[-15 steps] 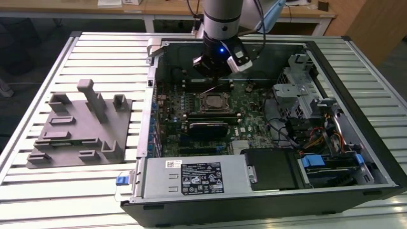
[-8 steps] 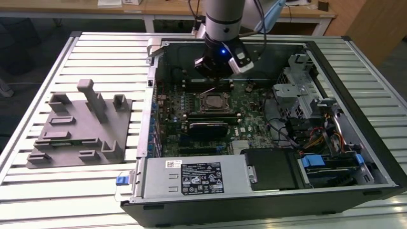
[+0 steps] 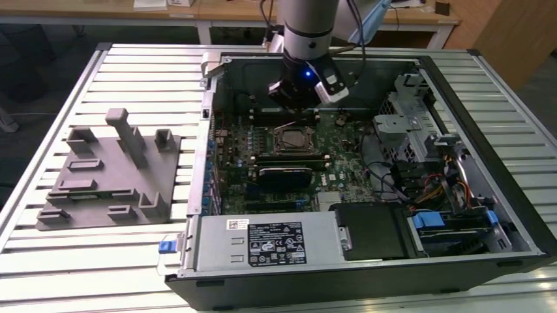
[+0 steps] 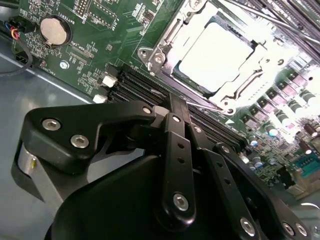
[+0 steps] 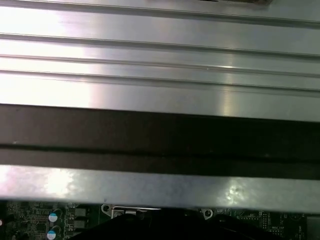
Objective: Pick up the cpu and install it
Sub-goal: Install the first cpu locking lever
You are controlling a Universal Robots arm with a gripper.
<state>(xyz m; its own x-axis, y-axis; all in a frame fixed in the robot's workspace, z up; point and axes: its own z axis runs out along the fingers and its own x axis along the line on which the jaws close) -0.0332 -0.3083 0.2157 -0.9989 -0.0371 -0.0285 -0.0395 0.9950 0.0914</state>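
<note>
My gripper (image 3: pixel 301 104) hangs inside the open computer case (image 3: pixel 487 104), just above the motherboard (image 3: pixel 340 169) and close behind the CPU socket (image 3: pixel 293 137) as the exterior view frames it. In the second wrist view the black finger linkages (image 4: pixel 175 165) appear drawn together with nothing visible between them, so I record the pincer as clenched and empty, though the fingertips themselves are poorly seen. The cpu (image 4: pixel 217 55) lies flat in the socket, its silver top glaring under the light, bordered by the metal retention frame (image 4: pixel 165 35). The memory slots (image 4: pixel 145 85) run between the socket and my linkage. A coin cell battery (image 4: pixel 53 30) sits on the board well apart from the socket. In the exterior view, the grey tray with upright posts (image 3: pixel 113 176) rests on the slatted table (image 3: pixel 87 261), toward that view's left of the case. The first wrist view shows ribbed metal slats (image 5: pixel 160 65).
</note>
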